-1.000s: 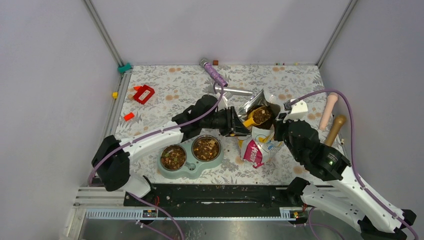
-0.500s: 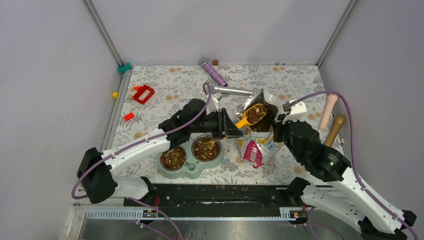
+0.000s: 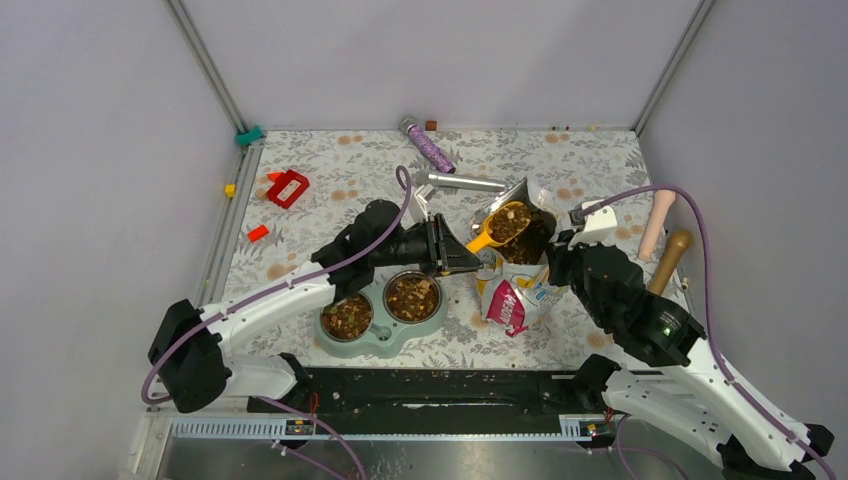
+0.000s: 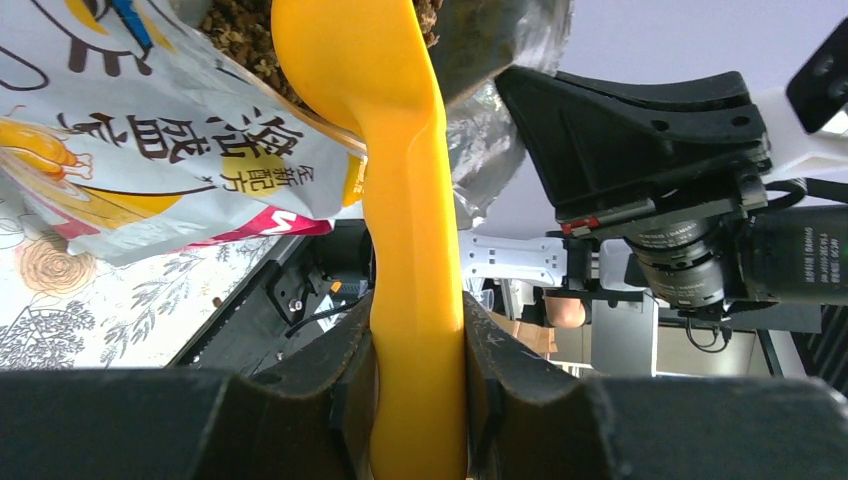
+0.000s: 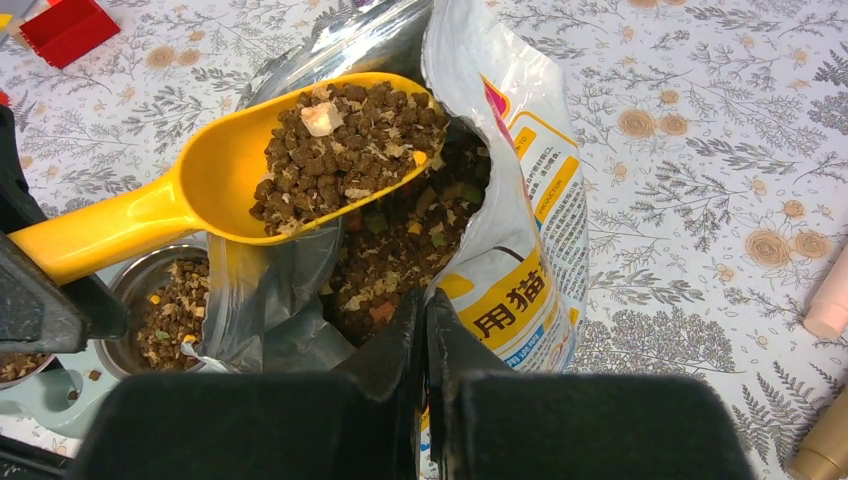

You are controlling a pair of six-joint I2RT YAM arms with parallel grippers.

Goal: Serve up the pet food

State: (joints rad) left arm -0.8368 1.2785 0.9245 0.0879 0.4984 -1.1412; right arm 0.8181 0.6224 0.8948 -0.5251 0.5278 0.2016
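Note:
The pet food (image 5: 340,140) is brown kibble heaped in an orange scoop (image 3: 497,222) held over the open foil bag (image 3: 520,285); more kibble lies inside the bag (image 5: 400,250). My left gripper (image 3: 458,255) is shut on the scoop's handle (image 4: 415,340). My right gripper (image 5: 425,330) is shut on the bag's front rim and holds the bag (image 5: 520,240) upright. The pale green double feeder (image 3: 382,332) sits in front of the left gripper, and both of its steel bowls hold kibble (image 3: 412,296).
A steel tube (image 3: 465,182) and a purple tube (image 3: 428,146) lie behind the bag. Red pieces (image 3: 287,187) lie at the far left. A pink bottle (image 3: 657,222) and a tan bottle (image 3: 671,258) lie at the right edge.
My left arm has drawn back to the left and lifted the filled scoop up out of the bag's mouth. The right gripper has kept its hold on the bag.

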